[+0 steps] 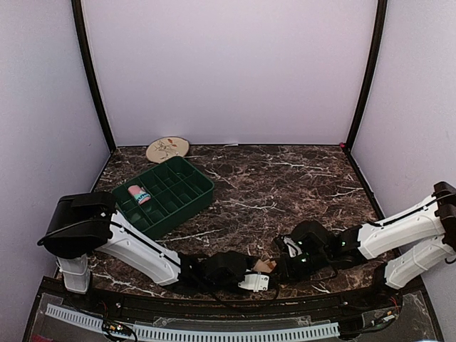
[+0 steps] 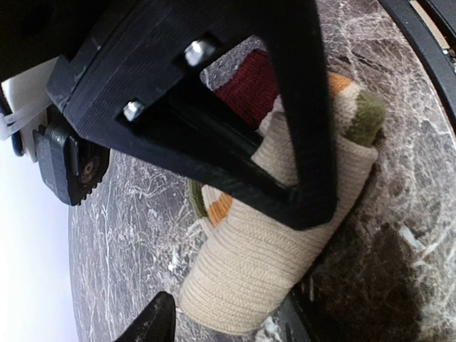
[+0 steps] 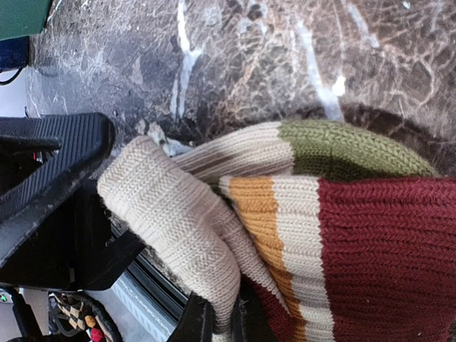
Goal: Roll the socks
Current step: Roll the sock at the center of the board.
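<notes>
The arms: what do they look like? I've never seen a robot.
The left arm and right arm are white tubes linked by bulky black joints, with thin black cables alongside. Small green lights glow on the right one. The fingers are black, one an open triangular frame.

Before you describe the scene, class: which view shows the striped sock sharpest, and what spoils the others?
Right wrist: striped sock sharp, knit ribs clear. Left wrist: sock in focus, but a black finger frame blocks part; table rim curves. Top external: even light, sock tiny, mostly hidden.
</notes>
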`<action>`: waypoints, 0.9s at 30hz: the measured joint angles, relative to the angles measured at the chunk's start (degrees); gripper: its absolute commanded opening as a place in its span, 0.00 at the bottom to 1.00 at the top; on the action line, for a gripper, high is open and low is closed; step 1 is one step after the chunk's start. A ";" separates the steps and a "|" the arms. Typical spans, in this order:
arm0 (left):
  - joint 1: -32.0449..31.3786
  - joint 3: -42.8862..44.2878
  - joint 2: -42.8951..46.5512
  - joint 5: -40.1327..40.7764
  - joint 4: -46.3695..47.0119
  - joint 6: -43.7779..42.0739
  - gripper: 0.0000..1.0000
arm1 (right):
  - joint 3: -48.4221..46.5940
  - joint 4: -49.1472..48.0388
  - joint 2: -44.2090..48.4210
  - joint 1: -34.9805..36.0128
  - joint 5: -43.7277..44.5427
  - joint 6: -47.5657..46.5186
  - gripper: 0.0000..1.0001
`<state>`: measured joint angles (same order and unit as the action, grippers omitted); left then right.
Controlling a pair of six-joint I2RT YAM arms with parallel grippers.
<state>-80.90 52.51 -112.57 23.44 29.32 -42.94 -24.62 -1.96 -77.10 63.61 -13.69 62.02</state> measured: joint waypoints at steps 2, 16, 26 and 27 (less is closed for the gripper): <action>-0.02 0.00 -0.35 0.44 0.74 -0.46 0.53 | 0.52 -0.42 0.31 -0.20 -0.66 0.02 0.00; -0.48 1.01 -3.15 -0.22 4.72 -4.50 0.38 | 3.23 -0.17 3.21 -2.25 -4.28 -0.55 0.00; -0.66 2.54 -3.13 -4.61 0.20 -6.03 0.14 | 2.78 1.60 2.97 -3.89 -6.27 -2.78 0.06; -0.66 2.95 -3.13 -5.07 -0.87 -6.10 0.14 | 2.29 2.29 2.75 -4.02 -6.43 -3.15 0.11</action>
<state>-81.56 55.46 -115.70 18.37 28.45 -49.04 -22.33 0.34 -74.35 59.59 -20.12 58.87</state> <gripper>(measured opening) 0.158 0.048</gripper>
